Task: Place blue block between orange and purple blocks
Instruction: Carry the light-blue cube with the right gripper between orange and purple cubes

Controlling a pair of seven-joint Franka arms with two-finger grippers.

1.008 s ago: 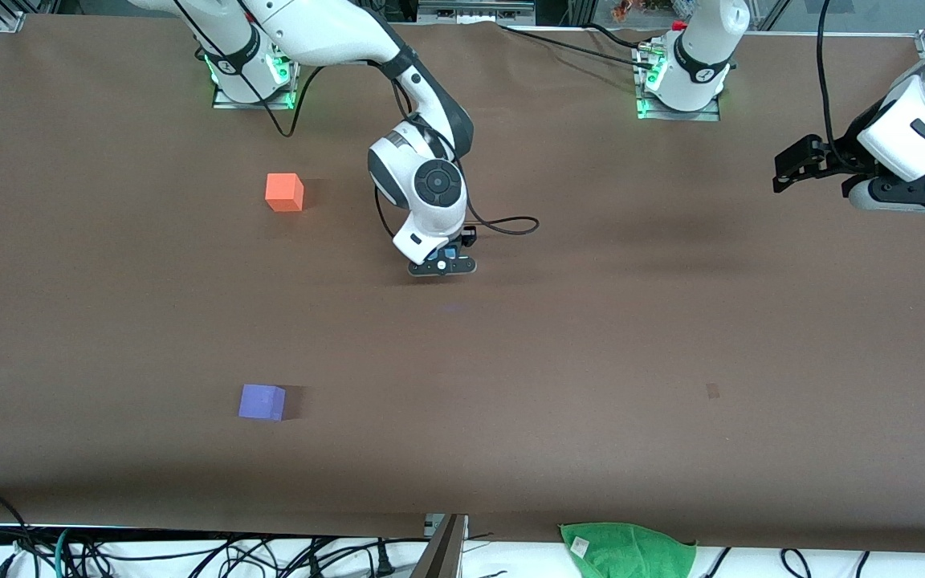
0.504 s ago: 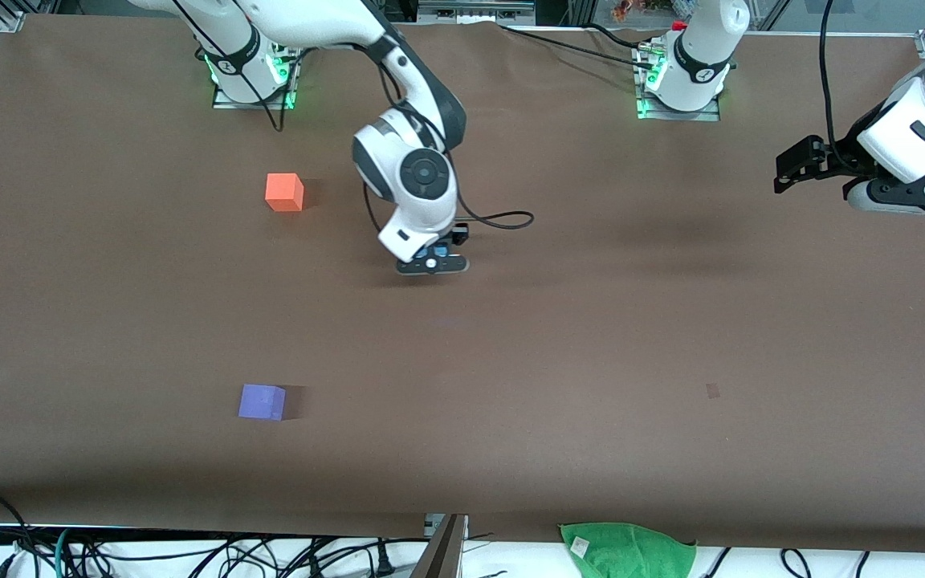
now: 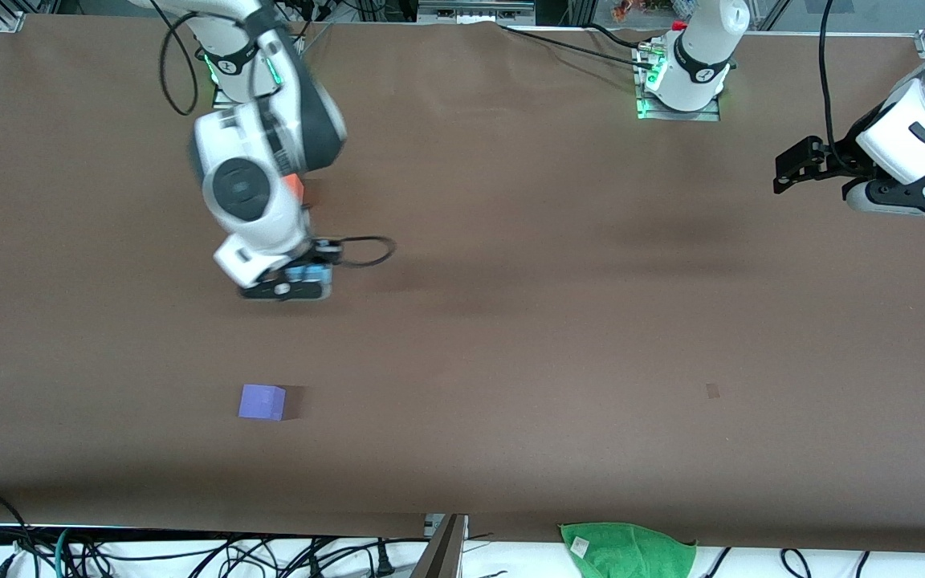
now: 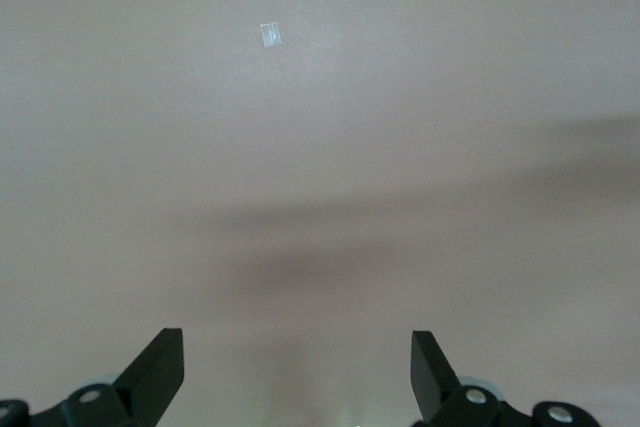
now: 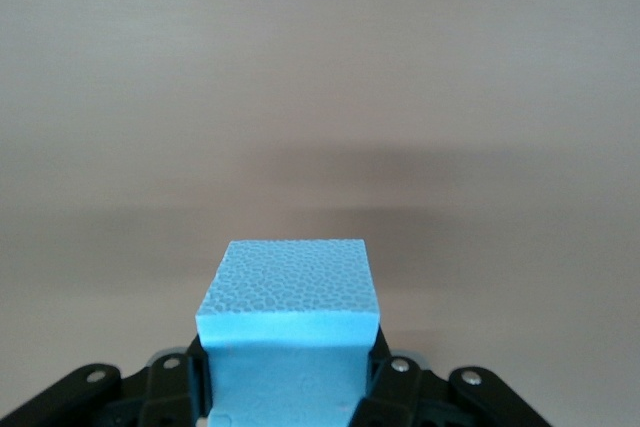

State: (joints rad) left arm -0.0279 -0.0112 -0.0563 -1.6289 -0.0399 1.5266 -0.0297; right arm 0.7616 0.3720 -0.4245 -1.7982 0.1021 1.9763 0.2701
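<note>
Even overhead light; soft shadows

No text, label, brand name, number or sign can be read anywhere in these views. The blue block [image 5: 289, 292] shows only a pebbled foam texture on its faces, with no marking. The purple block [image 3: 262, 401] has plain faces as well. The green cloth [image 3: 628, 549], which lies at the table's edge nearer the front camera than the purple block, carries a small pale tag, but nothing on it can be made out. The round dark cap on the right arm's wrist housing [image 3: 239, 189], above the purple block in the front view, bears a faint ring pattern without legible characters.
</note>
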